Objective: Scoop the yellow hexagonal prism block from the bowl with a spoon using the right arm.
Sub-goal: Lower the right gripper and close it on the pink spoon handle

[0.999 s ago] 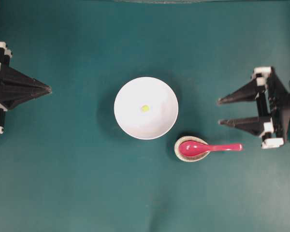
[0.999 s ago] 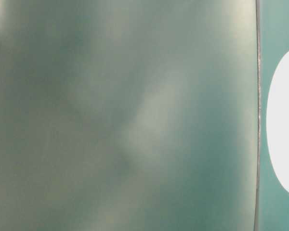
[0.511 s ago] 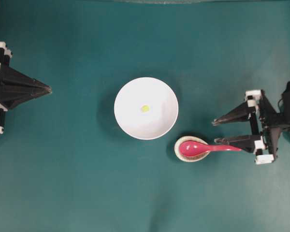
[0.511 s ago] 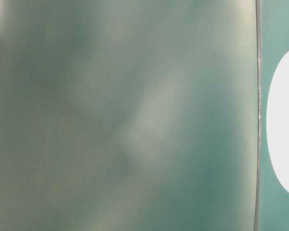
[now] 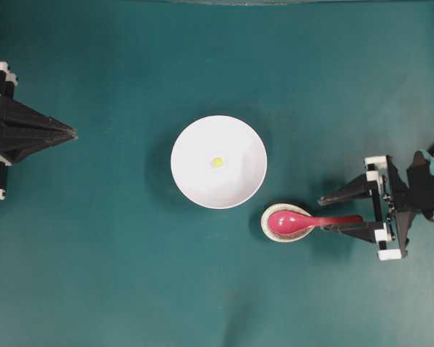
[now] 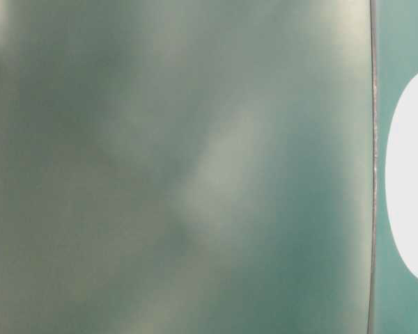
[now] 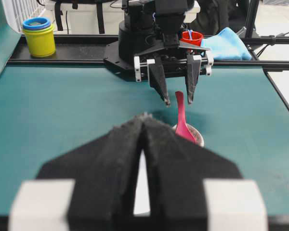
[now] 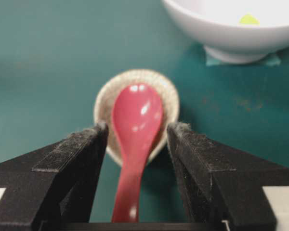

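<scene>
My right claw (image 8: 136,137) gapes wide, fingers either side of the spoon (image 8: 133,126) handle without touching; its scoop sits ahead in the speckled rest (image 8: 169,98), bowl (image 8: 233,33) beyond.

Close to the lens, the left gripper (image 7: 143,144) fills the lower frame, its black fingers (image 7: 111,168) pressed together. Beyond it, the right gripper (image 7: 177,102) hangs with fingers spread on either side of the handle of the pink-red spoon (image 7: 182,125), whose scoop lies in a speckled spoon rest (image 7: 198,137). Far left stand stacked yellow and blue cups (image 7: 38,36); far right lie a red cup (image 7: 194,37) and a blue cloth (image 7: 225,44).
</scene>
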